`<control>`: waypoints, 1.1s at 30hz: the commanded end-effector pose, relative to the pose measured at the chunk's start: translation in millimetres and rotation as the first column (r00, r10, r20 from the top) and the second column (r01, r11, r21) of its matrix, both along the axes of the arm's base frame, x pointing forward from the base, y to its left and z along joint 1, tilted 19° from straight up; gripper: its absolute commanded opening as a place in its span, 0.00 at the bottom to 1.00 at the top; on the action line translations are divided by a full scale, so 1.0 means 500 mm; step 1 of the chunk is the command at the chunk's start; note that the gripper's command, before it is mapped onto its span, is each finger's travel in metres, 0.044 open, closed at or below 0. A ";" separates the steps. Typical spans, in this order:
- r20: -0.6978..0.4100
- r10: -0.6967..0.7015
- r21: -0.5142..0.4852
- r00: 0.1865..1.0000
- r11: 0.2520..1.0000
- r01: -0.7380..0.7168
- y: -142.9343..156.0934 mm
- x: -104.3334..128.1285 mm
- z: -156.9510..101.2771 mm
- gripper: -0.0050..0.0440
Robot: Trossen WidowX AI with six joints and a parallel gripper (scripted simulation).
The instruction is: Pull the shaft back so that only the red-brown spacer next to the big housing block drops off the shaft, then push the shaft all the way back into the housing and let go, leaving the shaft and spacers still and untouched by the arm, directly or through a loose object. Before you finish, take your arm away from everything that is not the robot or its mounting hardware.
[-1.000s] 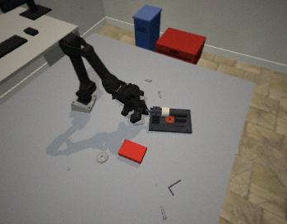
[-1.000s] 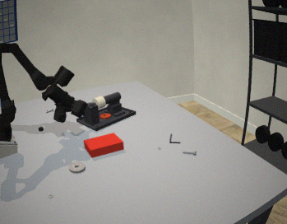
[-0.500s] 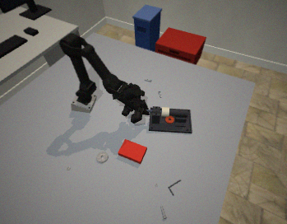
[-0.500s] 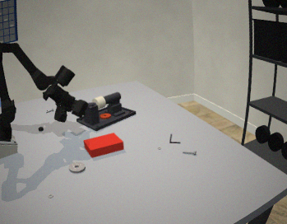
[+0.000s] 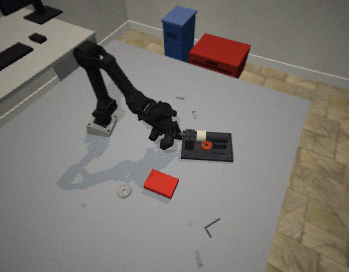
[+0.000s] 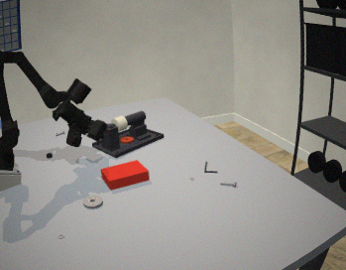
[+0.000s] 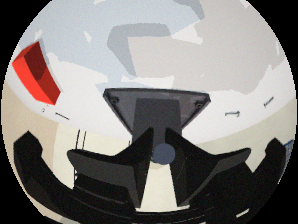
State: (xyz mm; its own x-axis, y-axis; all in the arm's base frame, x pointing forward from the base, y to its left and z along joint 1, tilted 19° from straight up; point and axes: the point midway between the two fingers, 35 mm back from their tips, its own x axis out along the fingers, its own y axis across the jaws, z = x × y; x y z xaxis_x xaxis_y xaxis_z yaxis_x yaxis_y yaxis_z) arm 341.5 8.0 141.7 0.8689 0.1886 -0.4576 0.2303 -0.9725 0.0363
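The red-brown spacer (image 5: pixel 206 147) (image 6: pixel 127 140) lies flat on the dark base plate (image 5: pixel 193 157) (image 6: pixel 144 144), below the shaft line. A cream spacer (image 5: pixel 201 135) (image 6: pixel 120 123) sits up on the shaft line, against or very near the long dark rounded housing (image 5: pixel 219 136) (image 6: pixel 136 120). The upright block (image 5: pixel 189 135) (image 6: pixel 111 137) stands on the arm's side. My gripper (image 5: pixel 178 135) (image 6: pixel 103 130) (image 7: pixel 159 131) is shut on the shaft at that side; the shaft's blue-grey round end (image 7: pixel 163 153) shows between the fingers. The shaft inside the blocks and spacer is hidden.
A red box (image 5: pixel 161 183) (image 6: pixel 125 175) (image 7: pixel 37 75) lies in front of the fixture. A grey washer (image 5: pixel 122 188) (image 6: pixel 92 200) lies beside it. A hex key (image 5: pixel 208 228) (image 6: pixel 209 171) and small loose hardware lie on the table.
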 end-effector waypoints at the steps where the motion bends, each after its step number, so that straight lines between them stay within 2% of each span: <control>1: 0.011 0.006 0.004 1.000 1.000 -0.006 0.004 0.006 0.008 0.10; 33: 0.011 0.006 0.004 1.000 1.000 -0.006 0.006 0.013 0.011 0.10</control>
State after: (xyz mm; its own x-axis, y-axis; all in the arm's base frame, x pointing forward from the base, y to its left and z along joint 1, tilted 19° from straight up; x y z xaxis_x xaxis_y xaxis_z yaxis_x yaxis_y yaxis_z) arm 345.5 9.0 143.1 0.8690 0.1877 -0.4578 0.2294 -0.9726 0.0367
